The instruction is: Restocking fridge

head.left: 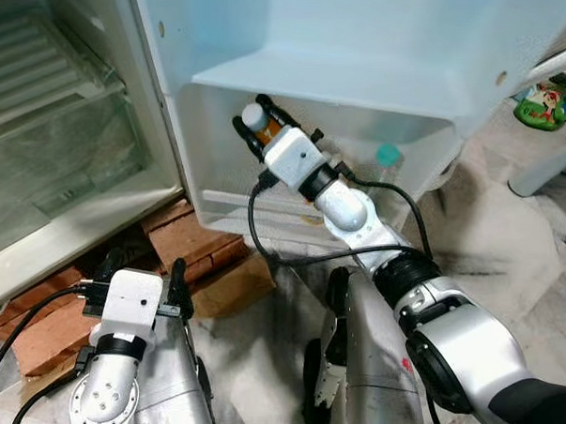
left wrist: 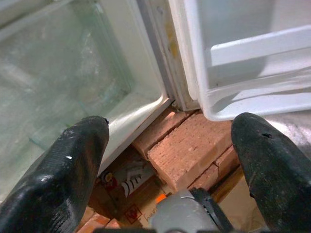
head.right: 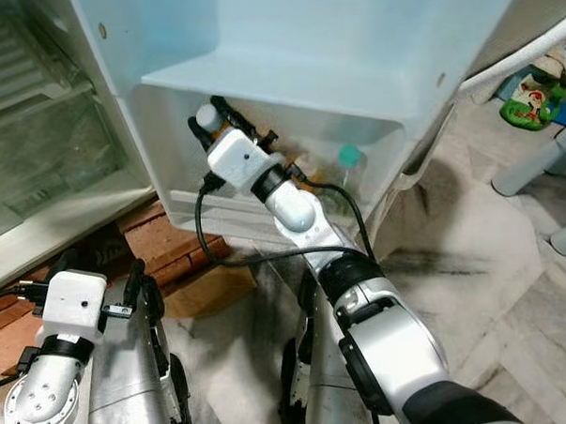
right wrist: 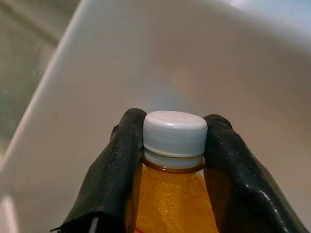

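Note:
My right gripper (head.left: 257, 122) is shut on an orange drink bottle (right wrist: 171, 194) with a white cap (head.left: 253, 114). It holds the bottle inside the lower shelf of the open fridge door (head.left: 371, 72), near the shelf's left end. In the right wrist view both black fingers (right wrist: 112, 174) clamp the bottle's neck just under the cap. A second bottle with a teal cap (head.left: 387, 155) stands further right in the same shelf. My left gripper (left wrist: 167, 165) hangs low and open, pointing at the bricks under the fridge.
The fridge body (head.left: 54, 137) stands open at the left, with glass shelves and a clear drawer. Red bricks (head.left: 185, 237) prop it up off the marble floor. A white chair leg (head.left: 544, 168) and a colourful toy (head.left: 546, 102) lie at the far right.

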Tool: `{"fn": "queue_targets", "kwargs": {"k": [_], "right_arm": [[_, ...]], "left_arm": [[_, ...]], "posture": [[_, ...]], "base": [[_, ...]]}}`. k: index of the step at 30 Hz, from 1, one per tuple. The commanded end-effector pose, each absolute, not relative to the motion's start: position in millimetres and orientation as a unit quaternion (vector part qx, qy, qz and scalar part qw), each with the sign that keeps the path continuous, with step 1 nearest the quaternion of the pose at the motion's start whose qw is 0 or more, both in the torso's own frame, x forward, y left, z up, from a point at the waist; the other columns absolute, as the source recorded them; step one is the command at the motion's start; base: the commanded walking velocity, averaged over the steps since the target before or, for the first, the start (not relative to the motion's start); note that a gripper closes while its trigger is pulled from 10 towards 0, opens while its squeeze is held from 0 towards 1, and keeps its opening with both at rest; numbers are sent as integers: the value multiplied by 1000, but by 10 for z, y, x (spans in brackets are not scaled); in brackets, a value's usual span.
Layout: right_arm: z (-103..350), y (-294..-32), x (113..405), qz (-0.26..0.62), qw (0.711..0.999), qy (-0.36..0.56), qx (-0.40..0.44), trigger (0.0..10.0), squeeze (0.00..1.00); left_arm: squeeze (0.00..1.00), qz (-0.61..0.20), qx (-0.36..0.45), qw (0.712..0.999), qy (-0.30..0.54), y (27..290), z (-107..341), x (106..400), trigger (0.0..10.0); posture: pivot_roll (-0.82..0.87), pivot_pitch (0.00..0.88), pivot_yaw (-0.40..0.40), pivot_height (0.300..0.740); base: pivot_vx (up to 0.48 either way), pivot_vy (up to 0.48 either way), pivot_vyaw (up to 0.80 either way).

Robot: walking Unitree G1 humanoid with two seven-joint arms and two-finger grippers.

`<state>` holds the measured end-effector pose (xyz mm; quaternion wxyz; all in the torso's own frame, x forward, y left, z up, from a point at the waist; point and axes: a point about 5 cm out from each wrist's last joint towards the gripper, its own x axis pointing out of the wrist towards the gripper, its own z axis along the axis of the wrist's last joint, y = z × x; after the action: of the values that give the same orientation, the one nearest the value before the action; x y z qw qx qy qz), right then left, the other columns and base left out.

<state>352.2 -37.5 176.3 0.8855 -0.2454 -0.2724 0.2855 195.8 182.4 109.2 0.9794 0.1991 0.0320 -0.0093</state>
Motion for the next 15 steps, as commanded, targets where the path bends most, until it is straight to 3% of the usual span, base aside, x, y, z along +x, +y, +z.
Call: {"fn": "queue_targets", "kwargs": {"k": [1,8,15], "right_arm": [[1608,-472,3504,277,894,-250,-248,10000,0],[1368,-727,3594,204,949,-154,-186,10000,0],[1356,-952,3704,126,980,-102,-113,10000,0]], "left_arm": [[0,-12,199,979,39,1786,1078,1924,10000],[0,-16,203,978,41,1794,1082,1921,10000],[0,-16,207,977,41,1806,1096,1951,10000]], "posture": [[283,235,-113,451],[286,239,-103,451],[288,236,-98,451]], "base": [[0,0,0],[0,0,0],[0,0,0]]}}
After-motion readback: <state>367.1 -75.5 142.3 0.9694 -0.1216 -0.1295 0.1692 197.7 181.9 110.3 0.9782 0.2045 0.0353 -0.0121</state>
